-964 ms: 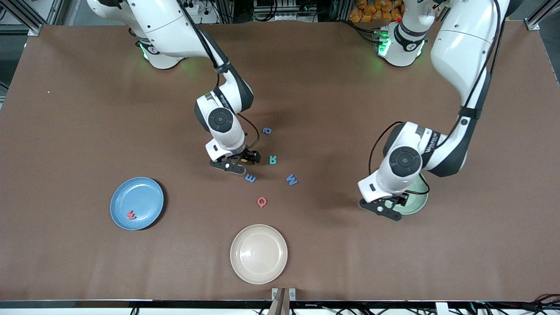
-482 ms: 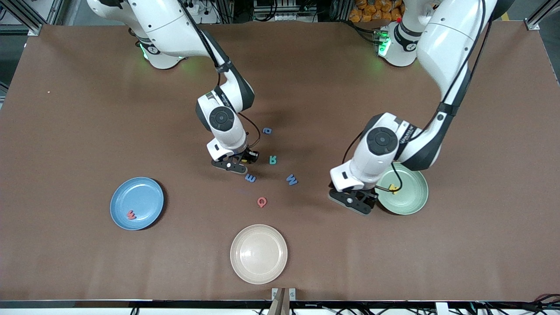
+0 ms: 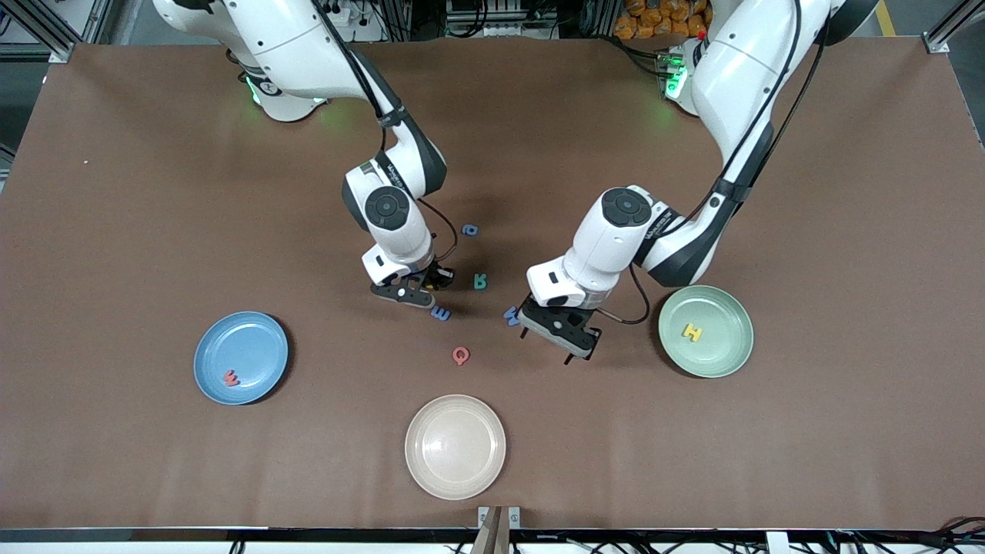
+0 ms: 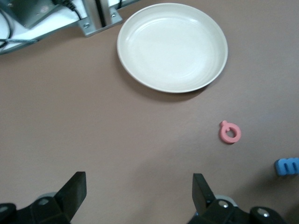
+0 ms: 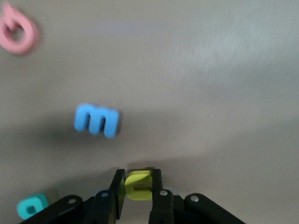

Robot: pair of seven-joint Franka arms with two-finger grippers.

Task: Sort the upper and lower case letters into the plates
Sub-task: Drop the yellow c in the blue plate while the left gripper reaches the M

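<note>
Blue plate [image 3: 241, 358] toward the right arm's end of the table, a red w [image 3: 231, 377] lying in it. Right gripper [image 3: 428, 283] low over the table near the middle — clenched on a small yellow letter [image 5: 138, 185], pinched between both pads just above the surface. Beside it a blue m [image 3: 441, 313] flat on the table, a teal R [image 3: 480, 281] close by, a small blue a [image 3: 469, 230] farther from the front camera, a pink Q [image 3: 460, 355] nearer to it. Cream plate [image 3: 455, 446] nearest the front camera, bare. Another blue letter [image 3: 511, 315] partly hidden under the left gripper [image 3: 559, 331] — released, fingers spread wide, nothing between them. Mint green plate [image 3: 706, 331] toward the left arm's end, a yellow H [image 3: 692, 332] resting in it.
</note>
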